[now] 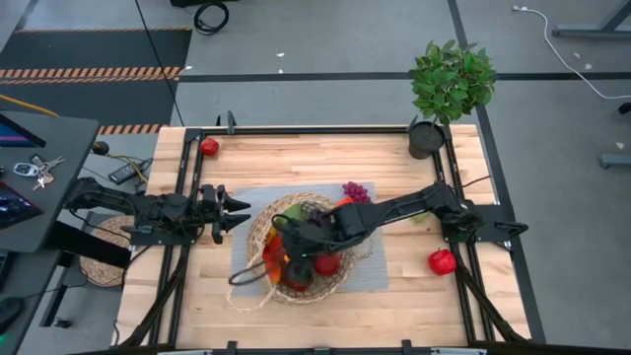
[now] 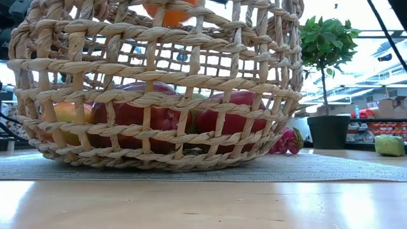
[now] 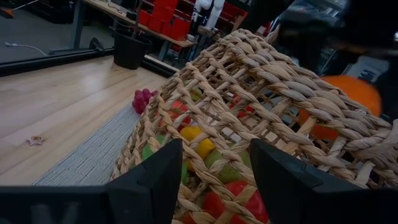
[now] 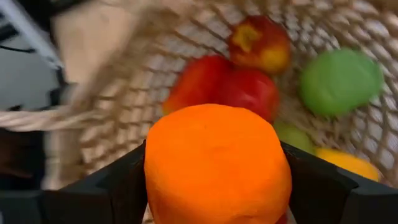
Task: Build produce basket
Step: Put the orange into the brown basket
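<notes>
A: From above, why do we have our right gripper (image 1: 296,240) over the basket (image 1: 258,225)?
B: I'd say so the orange drops in among the produce rather than beside it. The basket sits mid-table on the grey mat (image 1: 367,268); our left gripper (image 1: 240,213) waits just beside the rim, fingers partly open.
A: What is still outside?
B: Two red fruits, one at the far-left corner (image 1: 209,147), one at our right (image 1: 442,261), plus one bunch of grapes (image 1: 355,191).
A: At table height?
B: We count two red apples (image 2: 137,114) through the weave and an orange (image 2: 170,14) above.
A: Our left wrist?
B: One basket wall, grapes (image 3: 142,99) beyond.
A: Our right wrist?
B: Fingers pinching one orange (image 4: 216,164); below lie three reddish fruits and two green ones (image 4: 340,80).
</notes>
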